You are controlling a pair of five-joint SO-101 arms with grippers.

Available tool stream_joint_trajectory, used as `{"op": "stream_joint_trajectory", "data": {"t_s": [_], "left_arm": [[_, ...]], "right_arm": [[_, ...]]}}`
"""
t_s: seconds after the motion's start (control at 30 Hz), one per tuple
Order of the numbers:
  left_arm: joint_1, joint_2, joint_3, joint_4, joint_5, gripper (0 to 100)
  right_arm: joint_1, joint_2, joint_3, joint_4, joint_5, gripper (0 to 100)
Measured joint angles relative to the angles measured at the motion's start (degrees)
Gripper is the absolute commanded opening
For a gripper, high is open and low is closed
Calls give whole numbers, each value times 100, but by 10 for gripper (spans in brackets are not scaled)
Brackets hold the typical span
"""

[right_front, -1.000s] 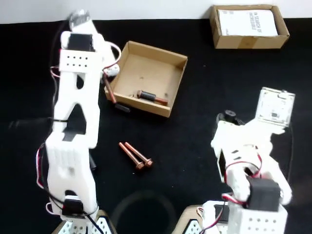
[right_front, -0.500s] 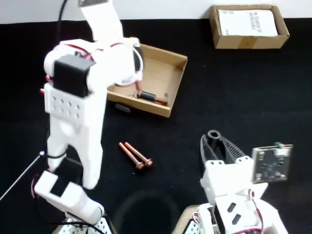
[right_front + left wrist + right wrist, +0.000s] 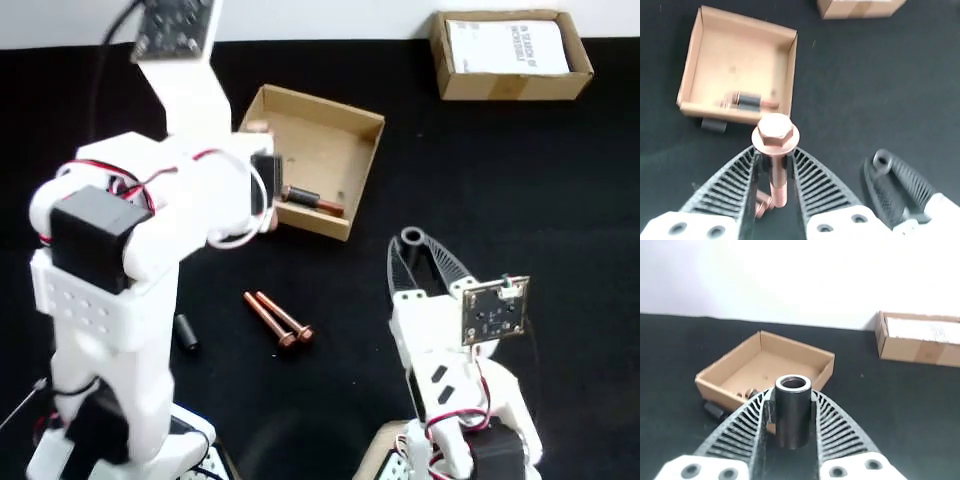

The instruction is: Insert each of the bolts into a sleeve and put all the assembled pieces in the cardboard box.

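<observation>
One assembled piece (image 3: 312, 200) lies in the cardboard box (image 3: 365, 125) at upper centre of the high view, my left tool (image 3: 774, 152) clamps a bolt (image 3: 775, 136), my right tool (image 3: 792, 392) clamps a sleeve (image 3: 792, 415), the two not yet joined, and two loose bolts (image 3: 278, 320) wait on the bench (image 3: 500, 180) at lower centre.

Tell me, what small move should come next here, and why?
The left jaws are shut on a copper bolt, the right jaws on a black sleeve with its bore open, and the two are not yet joined. So the next move is probably bringing the bolt's tip up to that bore.
</observation>
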Motion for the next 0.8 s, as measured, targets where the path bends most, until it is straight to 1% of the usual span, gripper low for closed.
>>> {"op": "stream_joint_trajectory", "data": {"t_s": [0.1, 0.2, 0.3, 0.4, 0.53, 0.63, 0.73, 0.8], "left_arm": [[0, -325, 747, -580, -35, 8], [35, -510, 1451, -1433, -35, 8], [290, -607, 2057, -2321, -35, 8], [651, -703, 2497, -2998, -35, 8], [1090, -765, 3024, -3701, -35, 8], [1248, -765, 3305, -4149, -70, 8], [1371, -765, 3393, -4475, -70, 8], [1468, -765, 3393, -4554, -70, 8]], "right_arm": [[0, 0, 290, -422, 0, 7], [0, 0, 536, -818, -193, 7], [0, 0, 703, -1125, -519, 7], [-202, 0, 765, -1257, -642, 7], [-396, 0, 800, -1275, -677, 7], [-422, 0, 800, -1275, -677, 7], [-431, 0, 800, -1275, -677, 7], [-431, 0, 800, -1275, -677, 7]]}}
